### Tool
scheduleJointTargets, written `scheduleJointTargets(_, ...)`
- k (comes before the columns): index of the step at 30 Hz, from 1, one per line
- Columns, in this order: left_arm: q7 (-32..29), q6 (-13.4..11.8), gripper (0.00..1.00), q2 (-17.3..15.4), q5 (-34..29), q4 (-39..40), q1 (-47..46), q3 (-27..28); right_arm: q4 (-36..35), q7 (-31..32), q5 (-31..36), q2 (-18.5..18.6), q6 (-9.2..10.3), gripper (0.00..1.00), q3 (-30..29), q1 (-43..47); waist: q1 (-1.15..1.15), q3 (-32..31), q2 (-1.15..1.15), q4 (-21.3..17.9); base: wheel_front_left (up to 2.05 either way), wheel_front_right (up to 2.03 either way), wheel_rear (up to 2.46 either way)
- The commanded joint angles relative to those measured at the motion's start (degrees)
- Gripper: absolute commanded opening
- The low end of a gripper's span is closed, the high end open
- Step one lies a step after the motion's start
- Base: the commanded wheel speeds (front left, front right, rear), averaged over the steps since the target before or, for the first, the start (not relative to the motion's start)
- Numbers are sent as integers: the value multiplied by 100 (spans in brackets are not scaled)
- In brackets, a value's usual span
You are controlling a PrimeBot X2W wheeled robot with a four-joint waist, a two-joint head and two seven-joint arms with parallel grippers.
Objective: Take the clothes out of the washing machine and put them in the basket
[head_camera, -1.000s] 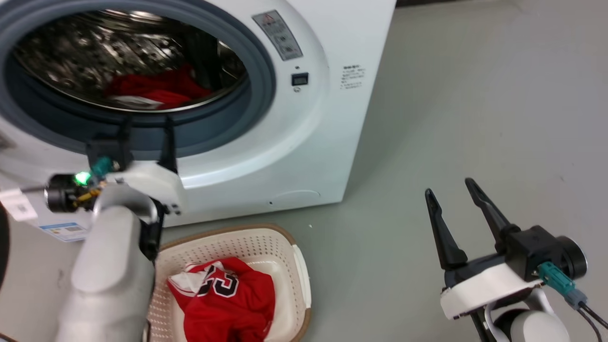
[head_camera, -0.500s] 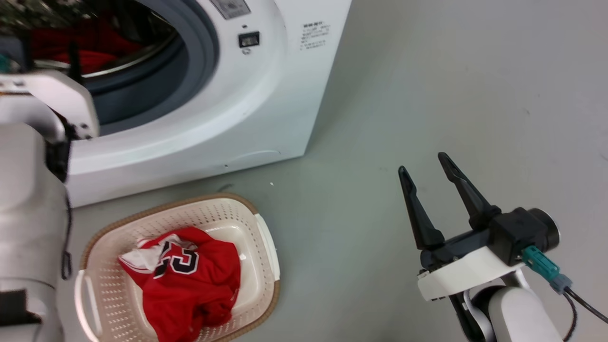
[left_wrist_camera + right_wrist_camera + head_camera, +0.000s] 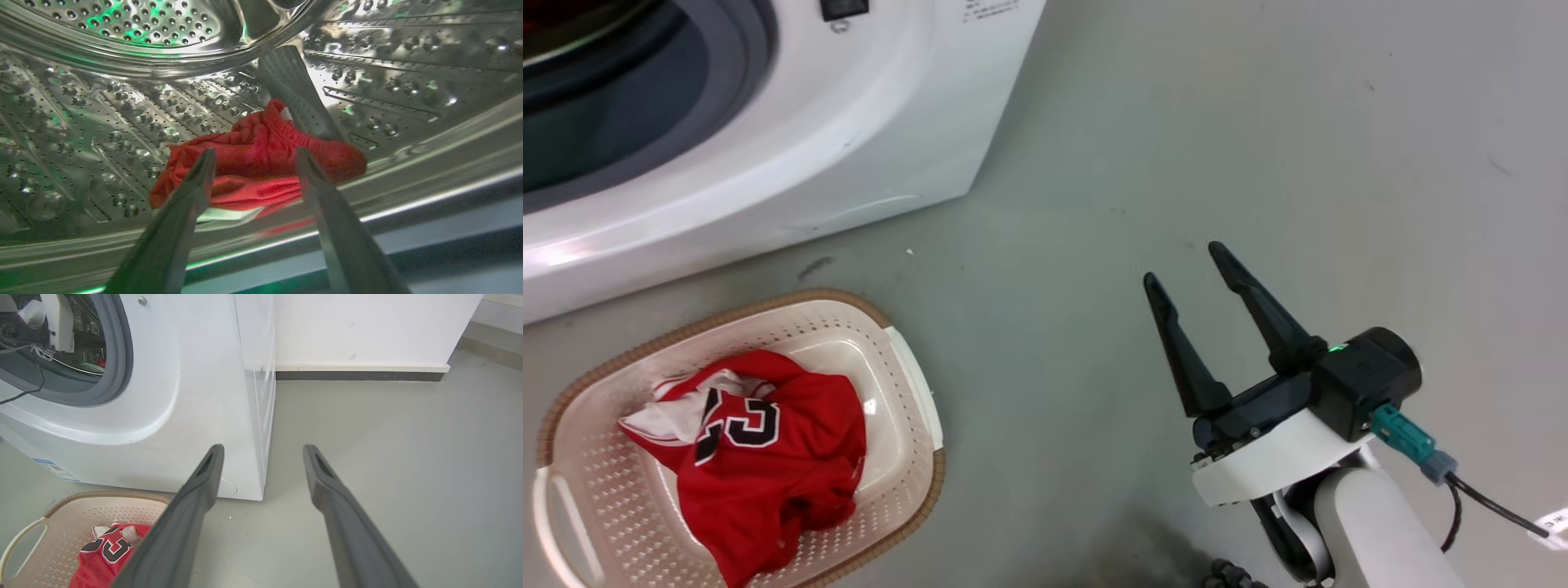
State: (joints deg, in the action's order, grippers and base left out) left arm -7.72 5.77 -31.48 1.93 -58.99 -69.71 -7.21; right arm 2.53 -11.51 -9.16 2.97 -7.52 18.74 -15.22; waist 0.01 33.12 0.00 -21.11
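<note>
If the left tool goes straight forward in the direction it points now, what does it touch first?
Most likely the red garment lying in the steel drum: it sits right ahead of the left tool, framed by its open fingers. The depth is hard to judge.

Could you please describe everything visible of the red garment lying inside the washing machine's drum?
The red garment is a crumpled heap of soft, finely textured fabric with a strip of white trim at its lower edge. It lies on the floor of the perforated steel drum, its far side against a grey ribbed paddle. The left gripper is open, with a finger on either side of the heap in the left wrist view. Whether they touch it cannot be told.
</note>
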Motion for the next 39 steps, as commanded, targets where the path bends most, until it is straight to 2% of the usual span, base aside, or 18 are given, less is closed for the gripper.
scheduleJointTargets(1, -148, 15, 100, -111, -30, 1, -227, -46, 59, -61, -70, -16, 6, 100, 58, -117, -1, 220, 0, -173, 0, 0, 0)
scheduleJointTargets(11, -1496, 156, 100, -841, -145, 80, -1048, -389, 193, -216, -315, -16, 6, 100, 371, -279, -1, 809, 0, -471, 0, 0, 0)
scheduleJointTargets(17, -2241, 166, 100, -1059, -6, 297, -1205, -555, 295, -268, -442, -16, 6, 100, 480, -355, -1, 1088, 0, -556, 0, 0, 0)
scheduleJointTargets(23, -2874, 138, 100, -1111, 160, 522, -870, -546, 380, -327, -507, -16, 6, 100, 555, -470, -1, 1177, 0, -583, 0, 0, 0)
scheduleJointTargets(24, -2918, 96, 64, -1122, 190, 602, -838, -522, 390, -331, -521, -16, 6, 100, 566, -501, -1, 1184, 0, -587, 0, 0, 0)
scheduleJointTargets(25, -2958, 58, 36, -1133, 208, 684, -813, -508, 396, -326, -538, -16, 6, 100, 580, -522, -1, 1190, 0, -591, 0, 0, 0)
scheduleJointTargets(26, -2978, -5, 0, -1146, 217, 785, -754, -495, 399, -333, -554, -16, 6, 100, 601, -529, -1, 1193, 0, -594, 0, 0, 0)
scheduleJointTargets(31, -2863, -320, 0, -1218, 240, 1263, -569, -410, 445, -350, -591, -16, 6, 100, 650, -542, -1, 1154, 0, -610, 0, 0, 0)
scheduleJointTargets(39, -2136, -916, 0, -1291, 230, 2323, -80, -254, 517, -362, -601, -16, 6, 100, 634, -523, -1, 1061, 0, -597, 0, 0, 0)
